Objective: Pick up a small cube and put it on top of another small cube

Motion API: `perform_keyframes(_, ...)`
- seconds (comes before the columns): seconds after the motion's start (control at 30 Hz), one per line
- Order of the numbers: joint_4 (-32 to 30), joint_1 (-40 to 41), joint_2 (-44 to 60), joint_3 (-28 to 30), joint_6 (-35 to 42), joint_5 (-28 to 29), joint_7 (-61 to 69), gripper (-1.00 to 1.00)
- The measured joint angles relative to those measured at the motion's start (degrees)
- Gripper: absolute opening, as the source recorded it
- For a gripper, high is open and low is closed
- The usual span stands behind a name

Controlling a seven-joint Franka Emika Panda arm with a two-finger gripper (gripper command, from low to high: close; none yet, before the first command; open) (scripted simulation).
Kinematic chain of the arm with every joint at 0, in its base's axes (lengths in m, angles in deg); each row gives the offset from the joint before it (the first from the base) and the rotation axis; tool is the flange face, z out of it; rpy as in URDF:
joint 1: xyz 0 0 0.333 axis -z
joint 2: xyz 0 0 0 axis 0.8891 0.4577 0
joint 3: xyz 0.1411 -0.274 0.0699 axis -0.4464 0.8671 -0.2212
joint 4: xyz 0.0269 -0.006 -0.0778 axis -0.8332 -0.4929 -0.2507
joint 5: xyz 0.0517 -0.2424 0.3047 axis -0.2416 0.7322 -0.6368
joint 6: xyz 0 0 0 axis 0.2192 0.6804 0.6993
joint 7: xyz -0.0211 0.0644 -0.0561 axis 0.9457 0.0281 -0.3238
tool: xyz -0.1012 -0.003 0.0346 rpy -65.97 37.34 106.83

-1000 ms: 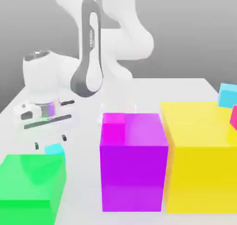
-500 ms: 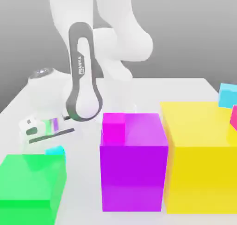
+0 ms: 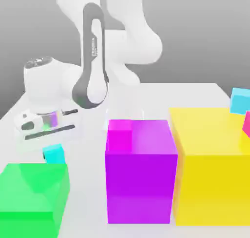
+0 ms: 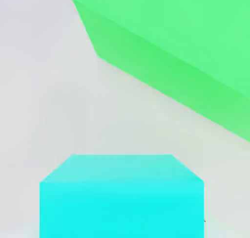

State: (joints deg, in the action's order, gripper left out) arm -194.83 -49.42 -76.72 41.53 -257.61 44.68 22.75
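Observation:
A small cyan cube point(image 3: 54, 154) hangs just under my hand, a little above the white table, behind the green block point(image 3: 33, 190). My gripper point(image 3: 52, 144) is shut on this small cube. In the hand view the same cube point(image 4: 121, 195) sits close up, with the green block point(image 4: 171, 46) beyond it. A second small cyan cube point(image 3: 240, 100) rests on top of the yellow block, at the exterior view's far right.
A big purple block point(image 3: 140, 171) stands in the middle, with a tiny magenta cube point(image 3: 120, 132) at its front left corner. Another magenta cube point(image 3: 246, 124) peeks in at the yellow block's right edge. Bare table point(image 3: 185, 93) lies behind the blocks.
The hand went down over the cyan cube, the fingers closed on it, and the hand has come back up with the cube, slightly toward the exterior view's left.

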Motion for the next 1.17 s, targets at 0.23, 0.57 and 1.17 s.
perform_keyframes(0.23, 2.3, 3.4, -4.1, -2.0, 6.8, 14.1, -6.4, -1.0)
perform_keyframes(0.57, 17.4, -4.0, -12.9, -13.4, 31.0, 12.5, -28.2, -1.0)
perform_keyframes(1.17, 22.7, -11.5, -21.5, -27.0, 44.5, 0.9, -53.9, 1.0)
